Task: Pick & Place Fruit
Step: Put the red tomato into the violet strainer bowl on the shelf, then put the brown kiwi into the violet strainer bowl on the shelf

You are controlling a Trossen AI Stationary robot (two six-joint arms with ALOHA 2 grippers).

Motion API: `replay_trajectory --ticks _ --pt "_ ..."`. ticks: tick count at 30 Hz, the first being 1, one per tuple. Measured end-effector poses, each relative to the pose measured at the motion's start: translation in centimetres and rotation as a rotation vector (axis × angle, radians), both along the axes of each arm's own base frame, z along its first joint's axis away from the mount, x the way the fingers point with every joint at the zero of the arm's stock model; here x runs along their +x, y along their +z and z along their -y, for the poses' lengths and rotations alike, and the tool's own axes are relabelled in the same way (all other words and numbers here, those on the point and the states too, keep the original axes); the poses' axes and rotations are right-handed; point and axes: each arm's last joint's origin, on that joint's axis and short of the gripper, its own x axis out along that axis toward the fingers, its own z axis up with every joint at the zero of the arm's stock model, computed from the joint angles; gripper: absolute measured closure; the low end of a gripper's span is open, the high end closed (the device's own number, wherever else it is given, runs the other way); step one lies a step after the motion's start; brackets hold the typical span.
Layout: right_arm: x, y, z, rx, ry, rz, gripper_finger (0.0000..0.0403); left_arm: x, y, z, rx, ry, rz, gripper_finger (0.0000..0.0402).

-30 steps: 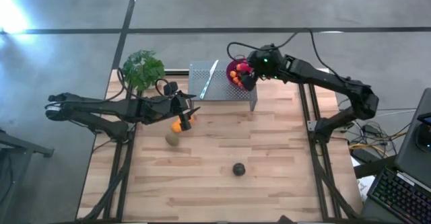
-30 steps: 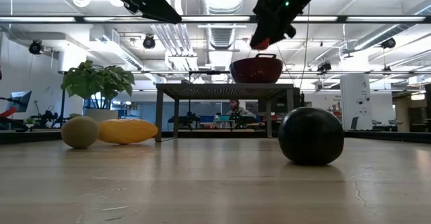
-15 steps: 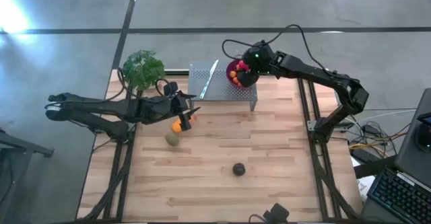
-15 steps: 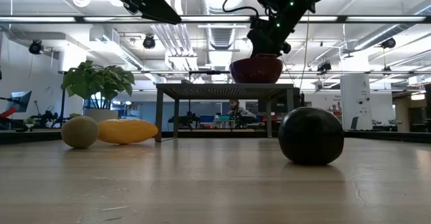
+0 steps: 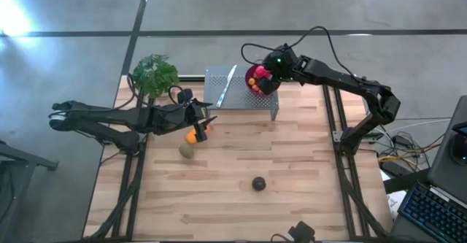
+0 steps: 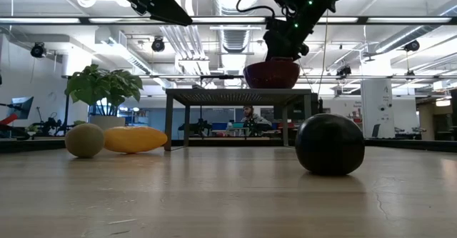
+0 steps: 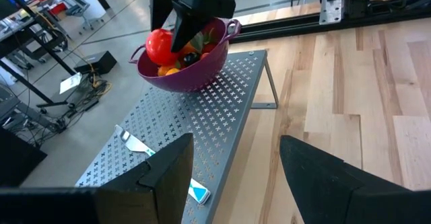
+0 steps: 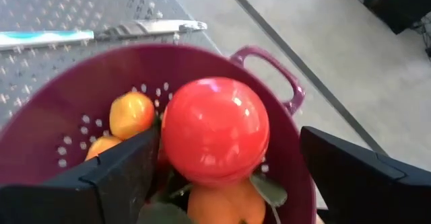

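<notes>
With the right gripper (image 8: 222,177) spread over the red ball (image 8: 215,130) now in the purple colander (image 8: 40,150), the elongated orange fruit (image 5: 195,134), olive-green fruit (image 5: 187,149) and dark purple ball (image 5: 258,183) remain on the table (image 5: 306,170), the left gripper (image 7: 236,163) part open near the orange fruit

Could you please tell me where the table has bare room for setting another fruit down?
The wood right of the dark ball and in front of the metal stand is bare. It is crowded at the colander, with the right gripper over it, and by the orange fruit and olive fruit.
</notes>
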Motion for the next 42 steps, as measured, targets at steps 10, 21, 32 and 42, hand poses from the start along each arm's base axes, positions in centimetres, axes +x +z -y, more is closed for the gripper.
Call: replay_trajectory --ticks 10,21,32,42 --pt "-0.1 4.5 -1.0 -0.018 0.04 -0.005 0.0082 0.0 0.0 0.0 -0.001 0.0 0.001 0.0175" --pt "-0.7 8.6 -5.2 -0.015 0.16 -0.043 0.0136 -0.1 -0.1 0.0 -0.012 0.005 -0.006 0.0175" --pt "-3.9 9.9 -8.9 0.036 0.176 -0.012 0.018 -0.8 -0.5 0.1 -0.036 0.01 -0.142 0.0174" --pt "-7.2 10.4 -10.9 0.081 0.144 0.054 0.0197 -2.4 -1.7 0.8 -0.051 -0.213 -0.472 0.0174"
